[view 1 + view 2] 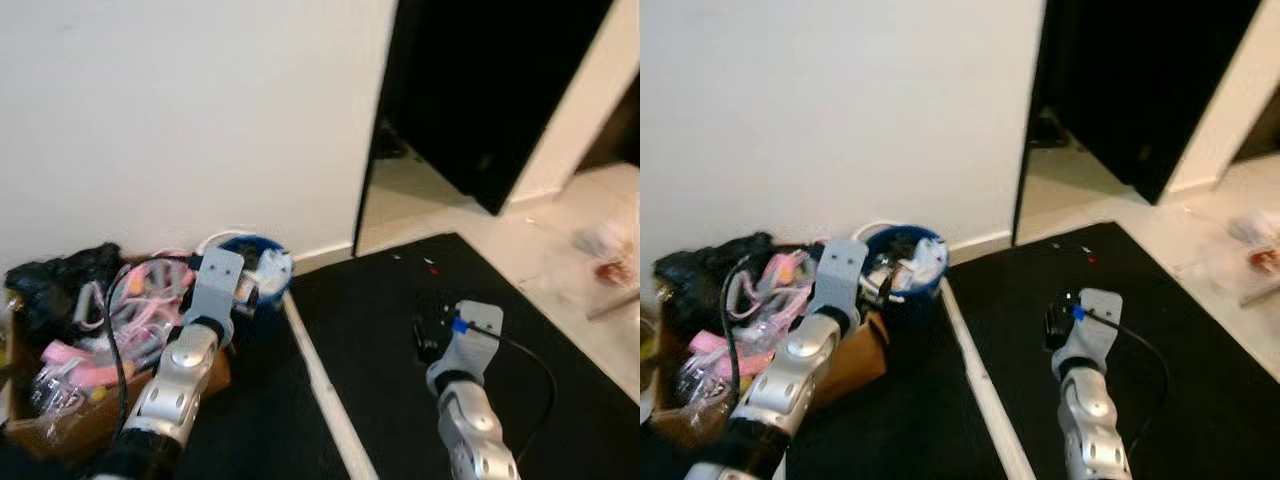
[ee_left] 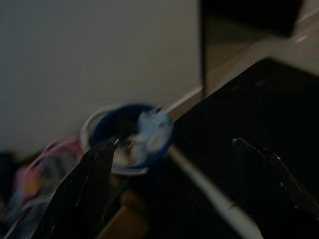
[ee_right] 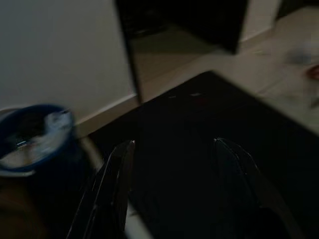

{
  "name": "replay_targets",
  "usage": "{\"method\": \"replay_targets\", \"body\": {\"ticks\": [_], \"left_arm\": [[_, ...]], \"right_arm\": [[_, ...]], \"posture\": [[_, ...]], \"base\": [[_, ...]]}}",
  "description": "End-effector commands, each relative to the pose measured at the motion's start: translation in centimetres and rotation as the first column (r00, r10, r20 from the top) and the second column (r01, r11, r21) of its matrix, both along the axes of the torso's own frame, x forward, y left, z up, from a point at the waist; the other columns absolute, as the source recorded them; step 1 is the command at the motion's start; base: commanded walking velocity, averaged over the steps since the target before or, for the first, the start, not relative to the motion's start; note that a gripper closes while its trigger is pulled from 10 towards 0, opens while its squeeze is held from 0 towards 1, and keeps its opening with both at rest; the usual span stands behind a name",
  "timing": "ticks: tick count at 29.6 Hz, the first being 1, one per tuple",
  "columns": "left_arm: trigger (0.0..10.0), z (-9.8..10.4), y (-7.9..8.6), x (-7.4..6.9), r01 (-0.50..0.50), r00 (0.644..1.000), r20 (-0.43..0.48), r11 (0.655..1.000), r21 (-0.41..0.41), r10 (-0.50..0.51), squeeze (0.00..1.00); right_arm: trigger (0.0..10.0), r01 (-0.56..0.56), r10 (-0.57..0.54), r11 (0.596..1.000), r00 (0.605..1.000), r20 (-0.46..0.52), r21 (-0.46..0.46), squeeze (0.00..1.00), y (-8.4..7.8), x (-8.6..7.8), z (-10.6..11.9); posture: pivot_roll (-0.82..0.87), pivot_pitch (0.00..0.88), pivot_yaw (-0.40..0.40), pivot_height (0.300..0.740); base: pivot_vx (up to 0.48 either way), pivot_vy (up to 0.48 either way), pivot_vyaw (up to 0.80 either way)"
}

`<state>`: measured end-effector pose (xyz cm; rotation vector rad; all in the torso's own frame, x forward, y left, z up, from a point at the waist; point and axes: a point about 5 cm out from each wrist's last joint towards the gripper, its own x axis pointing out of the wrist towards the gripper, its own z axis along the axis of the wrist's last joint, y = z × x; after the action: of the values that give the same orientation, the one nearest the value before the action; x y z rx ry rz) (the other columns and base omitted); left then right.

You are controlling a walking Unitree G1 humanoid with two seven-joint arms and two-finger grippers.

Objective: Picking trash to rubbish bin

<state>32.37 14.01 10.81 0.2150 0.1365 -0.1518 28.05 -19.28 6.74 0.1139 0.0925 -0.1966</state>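
By the wall, the blue bin (image 1: 902, 262) already holds trash. The left end effector (image 2: 184, 174) hangs near it, open and empty; the right end effector (image 3: 174, 169) is open too. More trash (image 1: 605, 250) waits on the far floor.

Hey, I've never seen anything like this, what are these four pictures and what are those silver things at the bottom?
The silver things are the two arms of a walking humanoid robot tidying up trash. The two bright pictures come from cameras on its head, looking down at the floor. The two dark ones come from cameras on its wrists, looking out between each gripper's black fingers.

The left gripper reaches toward a blue rubbish bin standing against the white wall; its jaws are open and hold nothing. The right gripper hangs over the black mat, jaws open too. Beside the bin sits a cardboard box heaped with pink and black clutter. Some loose trash lies on the pale floor to the right, too blurred to identify.
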Motion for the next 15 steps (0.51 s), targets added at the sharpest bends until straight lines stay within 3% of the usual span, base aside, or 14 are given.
{"method": "replay_targets", "body": {"ticks": [1, 15], "left_arm": [[10.0, -0.86, 0.11, -0.26, -0.009, 0.999, -0.033, 1.000, 0.011, 0.009, 0.00], [10.0, -0.98, -0.28, -0.25, -0.001, 1.000, -0.029, 1.000, 0.015, 0.001, 0.00]], "right_arm": [[10.0, 0.005, -0.005, 1.000, 1.000, -0.016, 0.003, 0.00, 0.07, -0.45, -0.34], [10.0, 0.012, -0.012, 1.000, 1.000, -0.015, -0.004, 0.00, -0.47, -0.70, -0.05]], "posture": [[-0.09, 0.061, 0.040, 0.740], [-0.08, 0.062, 0.022, 0.740]], "base": [[0.000, 0.000, -0.80], [0.000, 0.000, -0.80]]}}
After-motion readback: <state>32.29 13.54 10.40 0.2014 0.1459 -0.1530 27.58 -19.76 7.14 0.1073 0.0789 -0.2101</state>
